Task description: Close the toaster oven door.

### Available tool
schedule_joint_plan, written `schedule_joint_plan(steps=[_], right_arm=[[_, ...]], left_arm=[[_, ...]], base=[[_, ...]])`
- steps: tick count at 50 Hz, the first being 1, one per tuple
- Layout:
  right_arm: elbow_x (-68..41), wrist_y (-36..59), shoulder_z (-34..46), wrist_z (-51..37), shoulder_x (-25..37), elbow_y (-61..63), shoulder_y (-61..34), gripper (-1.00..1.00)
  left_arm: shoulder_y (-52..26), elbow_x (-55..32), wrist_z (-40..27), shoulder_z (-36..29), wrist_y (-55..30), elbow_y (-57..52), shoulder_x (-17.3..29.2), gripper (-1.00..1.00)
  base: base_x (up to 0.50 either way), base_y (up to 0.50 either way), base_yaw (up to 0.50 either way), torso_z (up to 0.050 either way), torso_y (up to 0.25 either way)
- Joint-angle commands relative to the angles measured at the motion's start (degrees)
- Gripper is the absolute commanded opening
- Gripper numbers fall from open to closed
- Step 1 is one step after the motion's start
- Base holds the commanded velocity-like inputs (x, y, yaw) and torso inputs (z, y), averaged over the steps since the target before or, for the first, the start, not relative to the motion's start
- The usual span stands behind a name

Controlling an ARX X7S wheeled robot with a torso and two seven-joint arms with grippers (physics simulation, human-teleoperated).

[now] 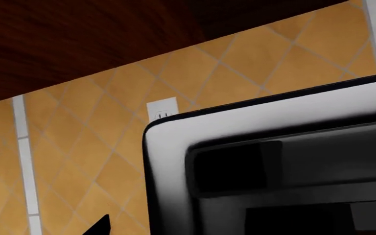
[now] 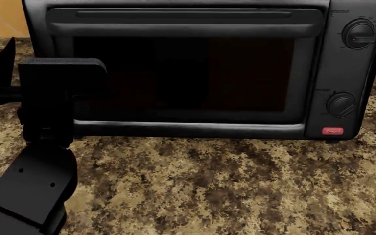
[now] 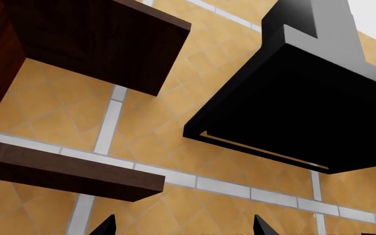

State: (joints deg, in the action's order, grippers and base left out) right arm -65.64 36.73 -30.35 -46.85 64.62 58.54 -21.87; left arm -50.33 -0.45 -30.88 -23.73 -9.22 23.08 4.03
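The toaster oven (image 2: 195, 68) sits at twelve o'clock on the speckled granite counter (image 2: 227, 191), its door (image 2: 181, 73) upright and flush with the body. My left gripper (image 2: 18, 81) hangs at nine o'clock by the door's edge; whether its fingers are spread, I cannot tell. My right fingers (image 3: 261, 226) stand wide, holding nothing, facing the range hood (image 3: 305, 98).

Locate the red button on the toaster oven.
In the head view, the red button sits at the oven's lower right corner, just below the lower knob and above the granite counter.

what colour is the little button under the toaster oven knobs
Red; the button shows best in the head view, at the oven's lower right corner.
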Motion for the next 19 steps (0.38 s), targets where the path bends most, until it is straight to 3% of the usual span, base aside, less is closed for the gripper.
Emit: schedule_joint_plan(steps=[1, 6, 19], right_arm=[[-0.49, -0.12, -3.22, 0.2, 0.08, 0.36, 2.66, 1.0], [-1.09, -0.27, -4.07, -0.17, 0.51, 0.47, 3.28, 1.0], [0.73, -1.92, -2.15, -0.09, -0.14, 0.09, 3.97, 1.0]], left_arm=[[-8.97, 0.6, 1.22, -0.03, 5.6, 18.47, 0.22, 1.0], [-9.35, 0.59, 0.98, -0.27, 5.6, 18.08, 0.57, 1.0], [0.51, 1.68, 2.41, -2.99, -2.4, -3.28, 5.35, 1.0]], base=[[0.03, 0.0, 0.0, 0.0, 0.0], [0.03, 0.0, 0.0, 0.004, 0.0], [0.02, 0.0, 0.0, 0.002, 0.0]])
